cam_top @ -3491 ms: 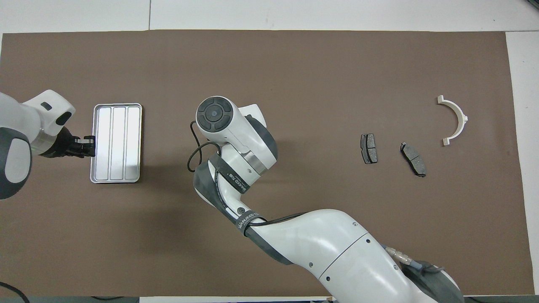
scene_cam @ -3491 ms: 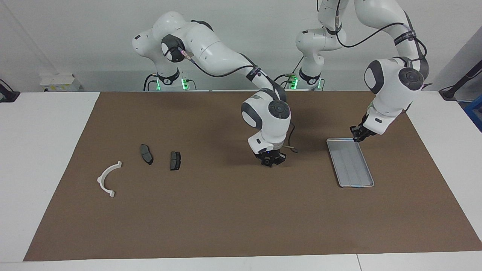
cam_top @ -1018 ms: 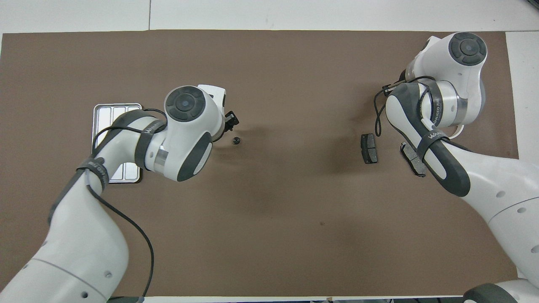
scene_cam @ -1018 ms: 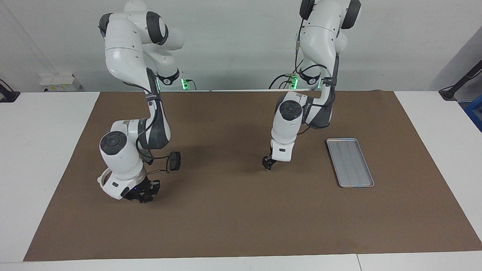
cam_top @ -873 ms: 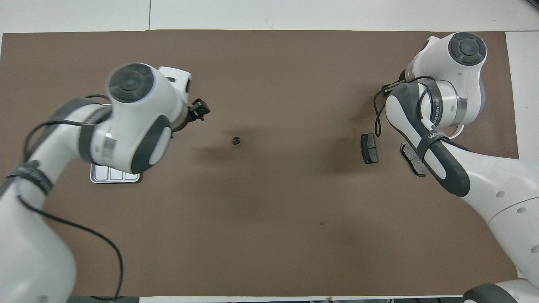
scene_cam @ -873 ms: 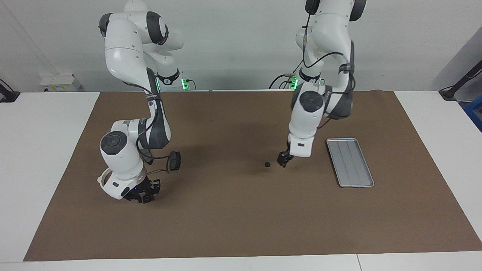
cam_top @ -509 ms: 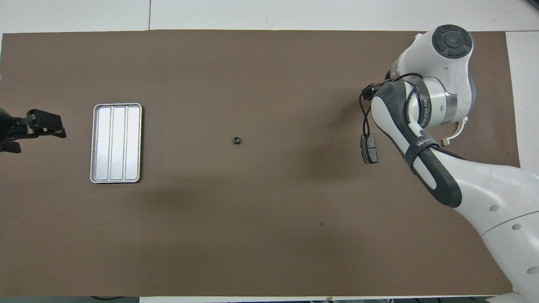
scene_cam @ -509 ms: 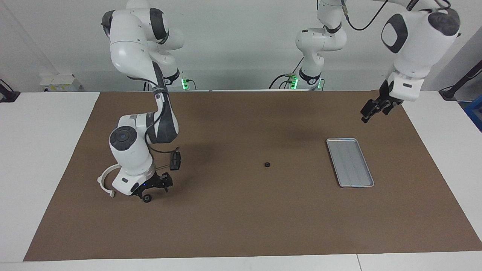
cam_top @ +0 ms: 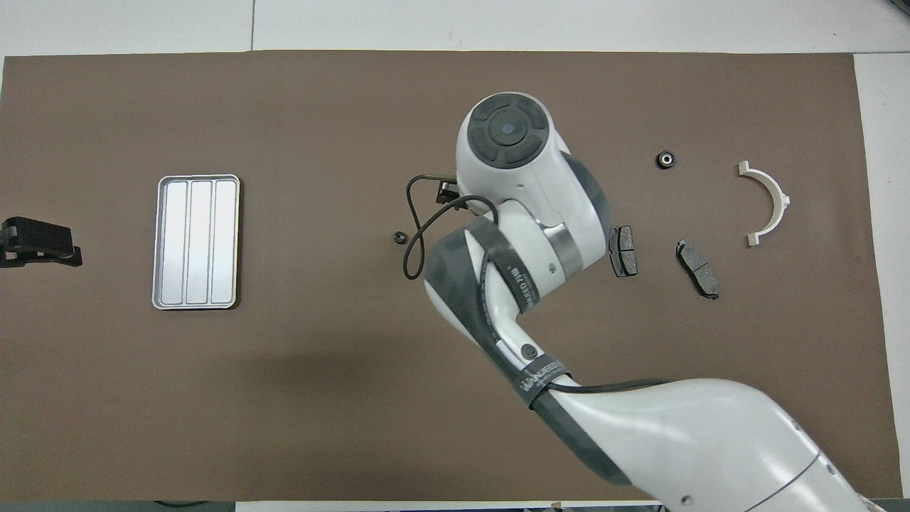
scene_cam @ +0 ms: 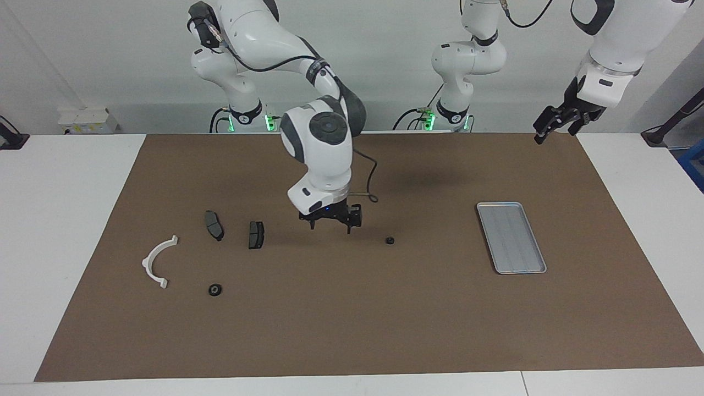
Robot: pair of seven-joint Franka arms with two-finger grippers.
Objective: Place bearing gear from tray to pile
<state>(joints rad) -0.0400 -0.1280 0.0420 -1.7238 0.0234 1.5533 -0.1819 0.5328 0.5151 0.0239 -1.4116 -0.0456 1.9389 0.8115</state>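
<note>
The silver tray (scene_cam: 511, 236) (cam_top: 196, 242) lies bare toward the left arm's end of the mat. One black bearing gear (scene_cam: 214, 289) (cam_top: 665, 160) rests by the pile: a white half-ring bracket (scene_cam: 157, 261) (cam_top: 768, 203) and two dark pads (scene_cam: 214, 225) (scene_cam: 256, 234) (cam_top: 623, 250) (cam_top: 698, 268). A smaller bearing gear (scene_cam: 390, 240) (cam_top: 399, 238) sits mid-mat. My right gripper (scene_cam: 331, 220) hovers open and empty over the mat between the nearest pad and that gear; its own wrist hides it from overhead. My left gripper (scene_cam: 561, 124) (cam_top: 39, 242) hangs open and high over the mat's edge.
A brown mat (scene_cam: 352, 330) covers the white table (scene_cam: 66, 220). A loose black cable (scene_cam: 371, 192) dangles from the right wrist just above the mat. Small white boxes (scene_cam: 88, 120) stand by the wall at the right arm's end.
My right gripper let go of a gear beside the white bracket, rose and swung toward the mat's middle. My left gripper left the small gear mid-mat and pulled up and away past the tray.
</note>
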